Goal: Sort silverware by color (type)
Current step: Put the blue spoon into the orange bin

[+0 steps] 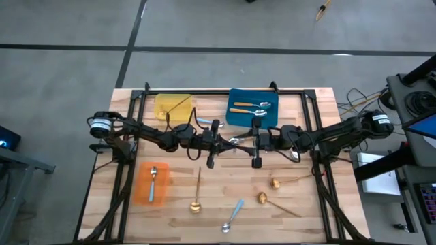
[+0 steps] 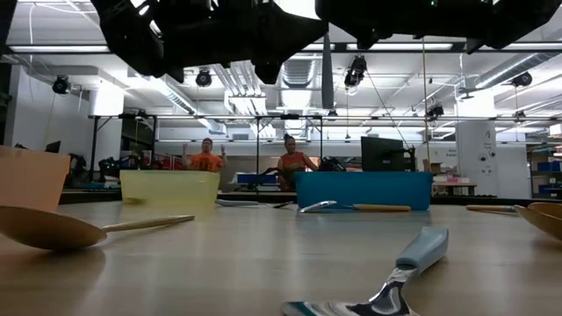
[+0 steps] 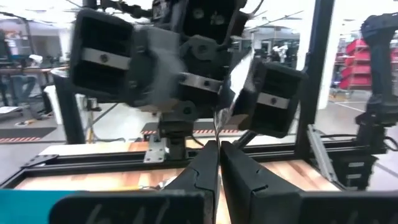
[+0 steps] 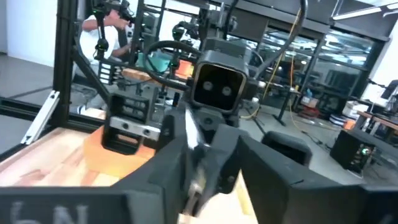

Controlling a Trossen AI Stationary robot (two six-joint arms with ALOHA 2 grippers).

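Room: open workshop with ceiling lights and racks; two people in orange tops stand well beyond the far edge of the pale wooden slatted table.

Yellow plastic tray: one thin gold handle shows lying in it; I can't make out its bowl.

Blue plastic tray: two orange-handled spoons with silver bowls lie side by side in it.

Orange plastic tray: one light-blue-handled spoon with a silver bowl lies in it.

Loose on the table: an all-gold thin-handled spoon near the orange tray, a second light-blue-handled spoon by the near edge, another between the yellow and blue trays, and two more gold spoons towards the right side.

Left gripper: raised over mid-table; its own camera shows the jaws pressed together. I can't tell whether they pinch anything.

Right gripper: directly facing the left one, nearly tip to tip. A small silvery piece shows between the two, and something pale sits between the jaws in the right wrist view. I can't tell whether they are clamped on it.

Progress: about half, I judge. Four pieces are in trays, at least five are loose, and perhaps one is in the air.

Remaining: three gold spoons probably belong in the yellow tray and the two loose blue-handled ones in the orange tray.
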